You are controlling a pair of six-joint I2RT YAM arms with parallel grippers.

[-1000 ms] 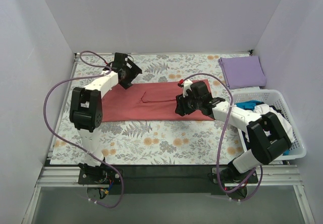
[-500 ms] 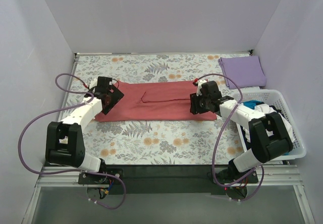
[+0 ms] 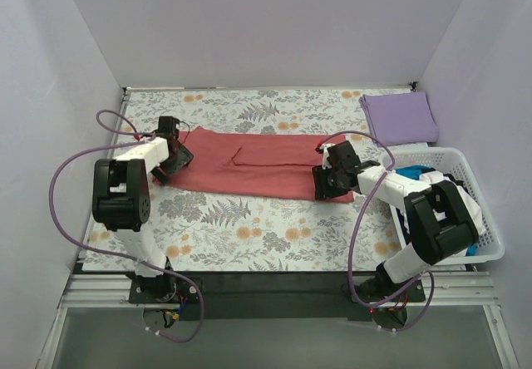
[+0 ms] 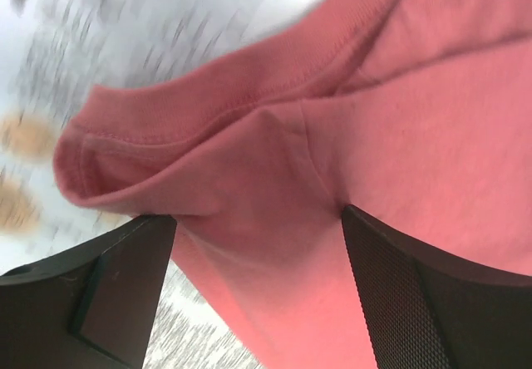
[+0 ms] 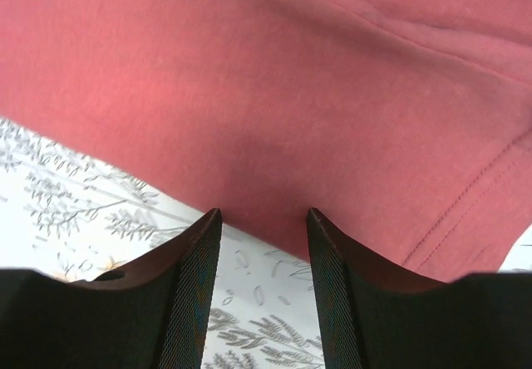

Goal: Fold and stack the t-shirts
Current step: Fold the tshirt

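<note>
A salmon-red t-shirt [image 3: 258,165] lies folded into a long band across the floral table cloth. My left gripper [image 3: 172,159] is at its left end. In the left wrist view its jaws [image 4: 258,215] stand wide open, with the shirt's hemmed corner [image 4: 249,136] lying between the fingers. My right gripper [image 3: 326,184] is at the shirt's near right corner. Its fingers [image 5: 263,213] are open, their tips just touching the shirt's near edge [image 5: 274,120], and bare table cloth shows between them. A lavender t-shirt [image 3: 399,118] lies folded at the back right.
A white slatted basket [image 3: 490,248] holding blue and white clothes stands at the right edge, close behind my right arm. White walls close in the back and both sides. Purple cables loop beside both arms.
My left gripper moved left and toward me, down to the shirt's left end. My right gripper moved right and toward me, to the shirt's near right corner. The shirt has hardly moved.
</note>
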